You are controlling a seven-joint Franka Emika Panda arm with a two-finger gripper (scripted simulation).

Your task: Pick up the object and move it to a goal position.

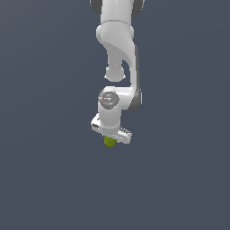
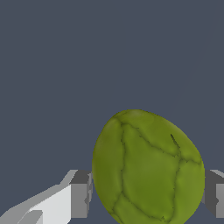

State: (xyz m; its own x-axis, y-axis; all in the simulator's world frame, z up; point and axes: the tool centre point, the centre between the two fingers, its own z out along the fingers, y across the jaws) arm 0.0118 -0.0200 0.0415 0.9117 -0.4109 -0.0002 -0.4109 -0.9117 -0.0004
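The object (image 1: 110, 142) is a small olive-green roundish lump that peeks out just below the white hand of the arm in the exterior view. In the wrist view the object (image 2: 148, 168) fills the space between the two grey fingertips (image 2: 79, 194), its skin crossed by dark lines. My gripper (image 2: 148, 197) is shut on it, with one pad touching each side. In the exterior view the gripper (image 1: 110, 139) points straight down and its fingers are mostly hidden behind the hand and the lump.
A plain dark grey-blue surface (image 1: 45, 179) spreads all around with no other objects in view. The white arm (image 1: 117, 54) comes down from the top of the exterior view.
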